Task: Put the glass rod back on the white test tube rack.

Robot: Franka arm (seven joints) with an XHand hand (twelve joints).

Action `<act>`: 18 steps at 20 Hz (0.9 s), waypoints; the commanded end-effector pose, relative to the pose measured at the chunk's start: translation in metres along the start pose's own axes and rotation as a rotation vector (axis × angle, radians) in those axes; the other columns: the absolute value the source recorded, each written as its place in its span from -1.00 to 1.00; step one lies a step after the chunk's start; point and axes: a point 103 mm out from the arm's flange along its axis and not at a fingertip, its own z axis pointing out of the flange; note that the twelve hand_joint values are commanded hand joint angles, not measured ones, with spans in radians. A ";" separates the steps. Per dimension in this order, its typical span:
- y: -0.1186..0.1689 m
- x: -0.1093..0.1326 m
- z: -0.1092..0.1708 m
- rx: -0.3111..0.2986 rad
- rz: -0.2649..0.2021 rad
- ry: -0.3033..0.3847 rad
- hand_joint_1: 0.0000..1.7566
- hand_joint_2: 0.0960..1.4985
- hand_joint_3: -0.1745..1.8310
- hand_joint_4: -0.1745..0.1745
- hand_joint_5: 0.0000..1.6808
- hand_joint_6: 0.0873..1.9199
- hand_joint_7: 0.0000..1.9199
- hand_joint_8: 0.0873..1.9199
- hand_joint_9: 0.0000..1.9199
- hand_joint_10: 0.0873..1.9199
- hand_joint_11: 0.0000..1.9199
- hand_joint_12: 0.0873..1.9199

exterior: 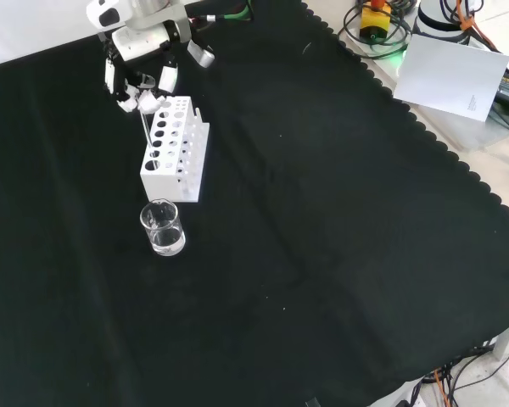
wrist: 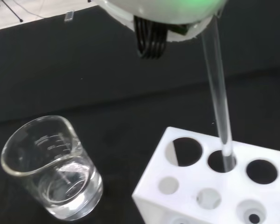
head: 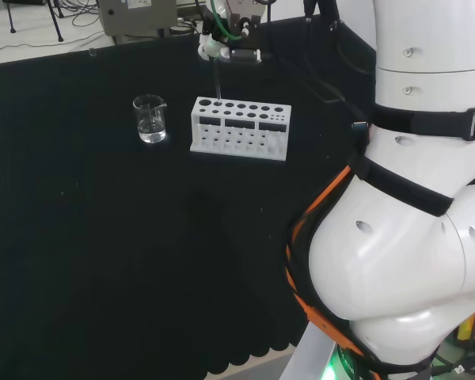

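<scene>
The glass rod (wrist: 218, 98) has its top hidden behind the blurry white hand (wrist: 163, 11); its bottom tip is down inside a hole of the white rack (wrist: 214, 186); the picture's edge cuts the rack off; in the head view the rod is too thin to see well.

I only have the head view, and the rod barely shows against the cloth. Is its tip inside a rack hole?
Observer: Yes. The wrist view shows the rod's lower end inside a hole in the rack, second from the corner.
Operator: Are the fingers on it?
Observer: Yes, the front view shows the hand's fingers curled round its top.
Operator: Is the beaker close?
Observer: The front view shows the beaker apart from the rack's near end.
</scene>
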 end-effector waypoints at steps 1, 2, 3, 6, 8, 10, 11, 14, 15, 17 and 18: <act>-0.002 -0.013 -0.004 -0.007 0.020 0.003 0.48 -0.14 -0.09 -1.00 0.34 -0.36 0.17 0.28 0.72 -0.10 0.70 -0.29; -0.002 -0.015 -0.006 -0.009 0.024 0.002 0.48 -0.14 -0.09 -1.00 0.34 -0.36 0.17 0.28 0.72 -0.10 0.69 -0.29; -0.002 -0.016 -0.007 -0.009 0.026 0.001 0.48 -0.14 -0.09 -1.00 0.34 -0.36 0.17 0.28 0.72 -0.10 0.69 -0.29; -0.001 -0.017 -0.009 -0.006 0.024 -0.004 0.48 -0.14 -0.09 -1.00 0.34 -0.36 0.17 0.28 0.72 -0.10 0.69 -0.29; -0.001 -0.016 -0.007 0.000 0.020 -0.005 0.48 -0.14 -0.09 -1.00 0.34 -0.36 0.17 0.28 0.72 -0.10 0.69 -0.29; -0.001 -0.014 -0.005 0.006 0.016 -0.004 0.48 -0.14 -0.09 -1.00 0.34 -0.36 0.17 0.28 0.72 -0.10 0.69 -0.29; -0.001 -0.013 -0.005 0.009 0.015 -0.004 0.48 -0.14 -0.09 -1.00 0.34 -0.36 0.17 0.28 0.72 -0.10 0.70 -0.29; -0.002 -0.012 -0.004 0.016 0.008 0.003 0.48 -0.15 -0.08 -1.00 0.35 -0.36 0.17 0.28 0.73 -0.10 0.70 -0.29; -0.003 -0.012 -0.005 0.019 0.007 0.004 0.49 -0.16 -0.07 -1.00 0.35 -0.35 0.18 0.26 0.74 -0.11 0.70 -0.29; -0.003 -0.012 -0.006 0.024 0.004 0.008 0.49 -0.19 -0.06 -1.00 0.36 -0.36 0.21 0.21 0.76 -0.13 0.72 -0.30; -0.004 -0.012 -0.007 0.025 0.003 0.013 0.49 -0.21 -0.05 -1.00 0.37 -0.38 0.25 0.14 0.78 -0.15 0.73 -0.32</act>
